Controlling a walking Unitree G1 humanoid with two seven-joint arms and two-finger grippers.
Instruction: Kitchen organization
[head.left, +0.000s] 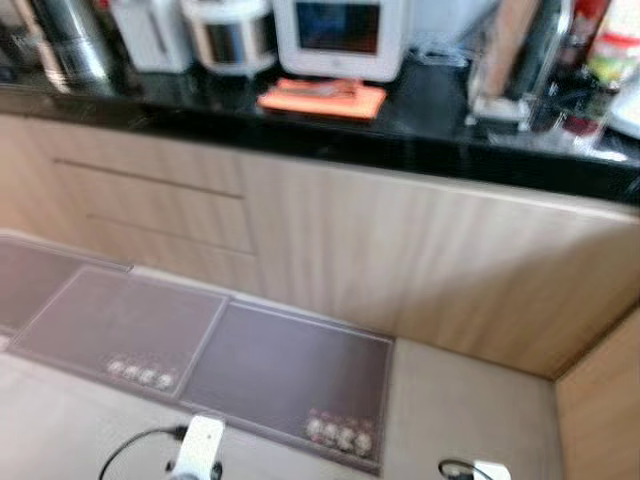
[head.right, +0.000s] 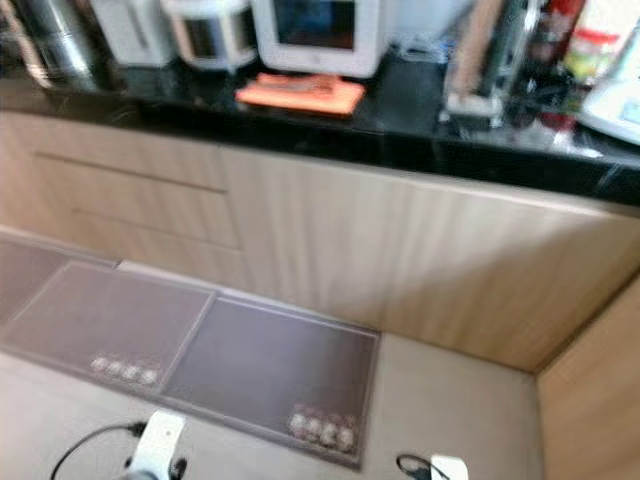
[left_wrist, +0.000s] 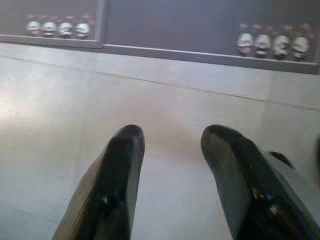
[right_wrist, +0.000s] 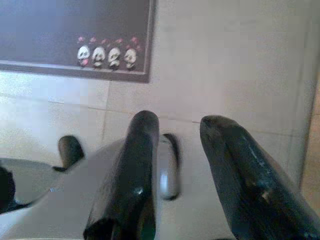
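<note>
A black kitchen counter (head.left: 430, 130) runs across the top of the eye views. On it lie an orange cloth (head.left: 322, 97), a white appliance with a dark screen (head.left: 340, 35), a rice cooker (head.left: 232, 35) and a steel kettle (head.left: 70, 45). Both arms hang low over the tiled floor. My left gripper (left_wrist: 172, 142) is open with nothing between its black fingers (left_wrist: 117, 175). My right gripper (right_wrist: 177, 130) is also open and empty, above the floor beside the robot's own foot.
Wooden cabinet fronts (head.left: 400, 250) and drawers stand below the counter. Grey floor mats (head.left: 285, 375) with small panda prints lie along the cabinets. Bottles and jars (head.left: 590, 50) crowd the counter's right end. A wooden panel (head.left: 600, 410) stands at the right.
</note>
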